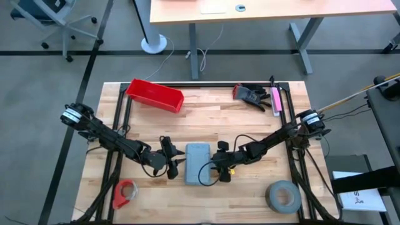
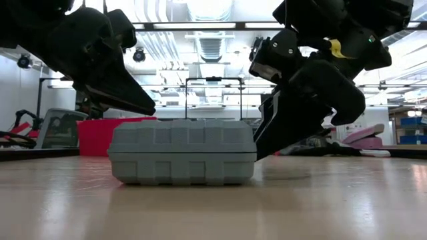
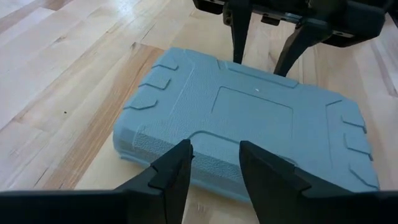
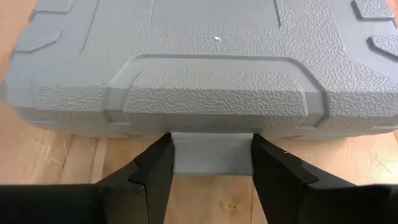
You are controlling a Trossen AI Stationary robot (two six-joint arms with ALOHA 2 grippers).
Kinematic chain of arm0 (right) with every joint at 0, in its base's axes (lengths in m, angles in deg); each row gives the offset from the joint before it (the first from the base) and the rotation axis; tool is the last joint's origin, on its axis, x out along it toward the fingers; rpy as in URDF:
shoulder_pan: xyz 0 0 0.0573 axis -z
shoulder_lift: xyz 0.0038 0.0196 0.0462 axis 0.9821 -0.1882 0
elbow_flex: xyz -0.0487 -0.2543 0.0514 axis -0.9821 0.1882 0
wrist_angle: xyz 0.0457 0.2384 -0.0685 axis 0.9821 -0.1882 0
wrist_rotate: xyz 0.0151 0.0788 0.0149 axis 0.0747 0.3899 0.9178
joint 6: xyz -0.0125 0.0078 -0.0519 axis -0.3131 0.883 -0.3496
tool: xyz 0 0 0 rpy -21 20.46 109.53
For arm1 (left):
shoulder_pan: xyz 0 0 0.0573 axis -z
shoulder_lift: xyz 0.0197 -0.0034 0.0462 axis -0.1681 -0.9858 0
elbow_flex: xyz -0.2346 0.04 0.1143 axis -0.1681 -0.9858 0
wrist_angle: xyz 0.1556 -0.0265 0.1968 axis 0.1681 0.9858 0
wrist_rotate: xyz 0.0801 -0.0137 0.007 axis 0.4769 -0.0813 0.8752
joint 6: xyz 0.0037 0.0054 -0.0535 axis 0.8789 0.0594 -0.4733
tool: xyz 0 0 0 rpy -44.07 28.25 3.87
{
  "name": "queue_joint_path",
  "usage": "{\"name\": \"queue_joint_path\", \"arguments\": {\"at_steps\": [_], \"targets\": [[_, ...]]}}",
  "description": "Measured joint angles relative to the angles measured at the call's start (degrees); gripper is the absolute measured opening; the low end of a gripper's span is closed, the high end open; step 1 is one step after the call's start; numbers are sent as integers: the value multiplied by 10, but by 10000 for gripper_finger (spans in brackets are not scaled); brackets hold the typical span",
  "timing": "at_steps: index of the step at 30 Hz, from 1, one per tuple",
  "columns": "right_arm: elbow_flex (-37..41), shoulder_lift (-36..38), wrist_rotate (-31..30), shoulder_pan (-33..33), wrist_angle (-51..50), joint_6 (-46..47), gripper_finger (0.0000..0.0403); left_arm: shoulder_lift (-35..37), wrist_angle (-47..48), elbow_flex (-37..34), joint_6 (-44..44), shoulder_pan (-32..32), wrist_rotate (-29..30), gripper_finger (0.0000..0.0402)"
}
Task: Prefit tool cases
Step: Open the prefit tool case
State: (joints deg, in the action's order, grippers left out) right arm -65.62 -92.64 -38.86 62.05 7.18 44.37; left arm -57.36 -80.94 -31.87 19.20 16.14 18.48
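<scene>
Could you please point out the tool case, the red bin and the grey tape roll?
tool case (image 1: 197,161), high view, middle of its closed lid.
red bin (image 1: 154,95), high view, its floor.
grey tape roll (image 1: 274,199), high view, its ring.

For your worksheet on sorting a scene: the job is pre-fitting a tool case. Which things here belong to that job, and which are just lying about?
Part of the job:
- closed grey-blue tool case, mid-table
- left gripper, open, beside the case
- right gripper, its fingers either side of the case's latch tab

Just lying about:
- red bin
- grey tape roll
- red tape roll
- black gloves
</scene>
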Motion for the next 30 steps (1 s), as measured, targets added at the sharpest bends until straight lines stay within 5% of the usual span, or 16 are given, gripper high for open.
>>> {"name": "queue_joint_path", "arguments": {"at_steps": [22,30], "targets": [[-3,47,-1,-6,-16,-8,178,-3,36,0,-30,11,-78,142],[-45,47,1,-8,-75,-28,180,-78,29,9,-54,29,-103,139]]}}
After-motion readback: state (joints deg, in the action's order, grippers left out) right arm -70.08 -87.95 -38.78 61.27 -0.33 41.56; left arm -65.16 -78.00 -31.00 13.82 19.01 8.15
